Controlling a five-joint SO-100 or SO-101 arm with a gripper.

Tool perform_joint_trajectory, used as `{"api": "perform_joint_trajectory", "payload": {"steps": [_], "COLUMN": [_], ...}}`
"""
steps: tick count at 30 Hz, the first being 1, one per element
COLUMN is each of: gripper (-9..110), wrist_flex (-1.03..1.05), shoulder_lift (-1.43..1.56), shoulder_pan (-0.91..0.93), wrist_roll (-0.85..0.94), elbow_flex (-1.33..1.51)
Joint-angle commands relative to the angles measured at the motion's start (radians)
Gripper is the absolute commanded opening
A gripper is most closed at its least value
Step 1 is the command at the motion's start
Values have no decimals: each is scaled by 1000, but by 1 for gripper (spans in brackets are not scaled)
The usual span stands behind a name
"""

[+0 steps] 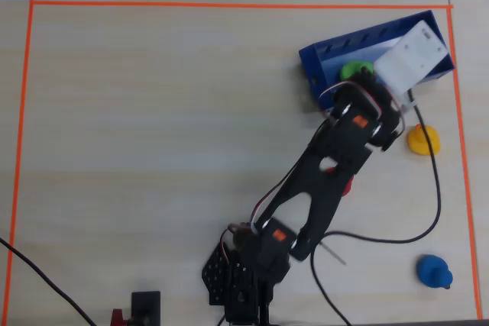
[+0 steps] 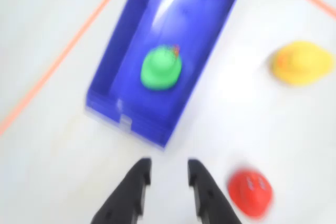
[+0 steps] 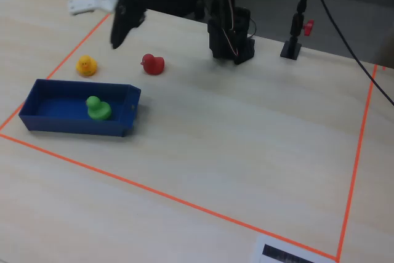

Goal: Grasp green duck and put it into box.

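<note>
Green duck inside the blue box

A small bright green toy duck [image 3: 97,108] with a tiny orange beak is seen sitting upright on the floor of a rectangular dark blue plastic box [image 3: 120,117] with low slotted walls. In the fixed view it is placed near the box's middle; in the wrist view [image 2: 160,67] it is blurred, and in the overhead view it is partly covered.

Pale wooden table [image 3: 246,152] — apparently evenly lit
</note>
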State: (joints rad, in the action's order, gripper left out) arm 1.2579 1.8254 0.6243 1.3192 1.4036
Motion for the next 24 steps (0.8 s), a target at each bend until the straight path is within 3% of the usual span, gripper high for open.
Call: {"api": "perform_joint_trajectory", "payload": {"steps": [1, 7, 15, 24], "gripper": [2, 0, 0, 0], "wrist_flex": [-20, 15, -2, 61], "shoulder_lift": [704, 1037, 1318, 1456], "shoulder_pan": [-250, -517, -560, -606], "wrist_roll": [118, 179, 270, 275], "elbow_flex": [669, 1114, 1502, 1655]}}
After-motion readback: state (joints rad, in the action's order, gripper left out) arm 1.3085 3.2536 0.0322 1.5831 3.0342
